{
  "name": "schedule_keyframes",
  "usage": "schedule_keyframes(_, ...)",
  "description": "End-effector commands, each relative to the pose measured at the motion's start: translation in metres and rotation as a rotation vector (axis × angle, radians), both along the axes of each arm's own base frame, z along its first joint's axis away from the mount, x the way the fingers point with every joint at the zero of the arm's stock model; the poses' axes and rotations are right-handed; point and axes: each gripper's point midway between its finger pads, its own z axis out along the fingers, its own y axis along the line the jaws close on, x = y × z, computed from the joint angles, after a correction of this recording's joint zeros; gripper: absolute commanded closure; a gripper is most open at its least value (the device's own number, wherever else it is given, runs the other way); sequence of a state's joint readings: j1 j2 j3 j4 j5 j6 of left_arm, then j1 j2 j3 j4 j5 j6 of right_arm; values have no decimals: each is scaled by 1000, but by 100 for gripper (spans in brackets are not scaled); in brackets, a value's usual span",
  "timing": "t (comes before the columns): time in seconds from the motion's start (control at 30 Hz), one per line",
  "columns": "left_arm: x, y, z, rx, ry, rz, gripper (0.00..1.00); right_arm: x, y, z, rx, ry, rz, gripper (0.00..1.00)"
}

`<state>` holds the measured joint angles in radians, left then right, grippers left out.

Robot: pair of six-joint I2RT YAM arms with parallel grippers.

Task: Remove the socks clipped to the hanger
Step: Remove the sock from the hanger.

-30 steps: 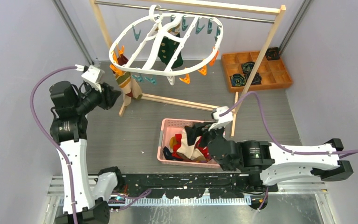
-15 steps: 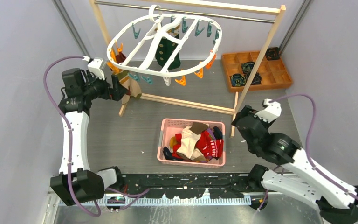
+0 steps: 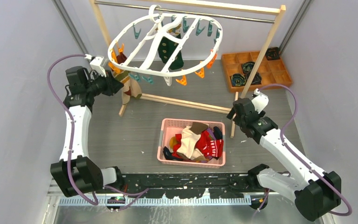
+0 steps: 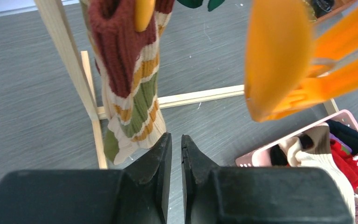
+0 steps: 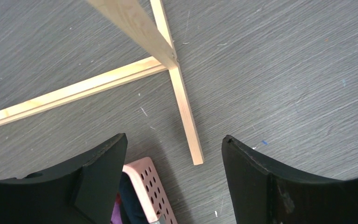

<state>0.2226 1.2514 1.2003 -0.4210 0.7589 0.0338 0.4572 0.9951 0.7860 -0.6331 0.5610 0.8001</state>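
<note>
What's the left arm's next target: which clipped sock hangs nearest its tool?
The striped maroon-cream-green sock at the hanger's left end; the dark green sock hangs mid-frame.

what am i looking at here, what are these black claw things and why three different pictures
Two robot arms stand at a table, each ending in a two-finger gripper. The wide picture looks down from above; the other two come from cameras on the wrists, so the black shapes are fingers. A white hanger on a wooden rack has socks clipped on, like the striped sock. A pink basket holds loose socks. The left gripper is nearly shut by the striped sock; the right gripper is open over the rack's foot. Neither holds anything.
</note>
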Motion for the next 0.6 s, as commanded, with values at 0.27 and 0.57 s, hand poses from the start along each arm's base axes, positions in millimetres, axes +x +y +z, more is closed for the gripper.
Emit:
schedule_keyframes(0.27, 3, 30, 11, 85, -61, 144, 24, 21, 8, -10, 88, -12, 35, 20)
schedule_keyframes(0.57, 25, 44, 7, -14, -26, 176, 0, 17, 24, 12, 183, -67, 96, 21)
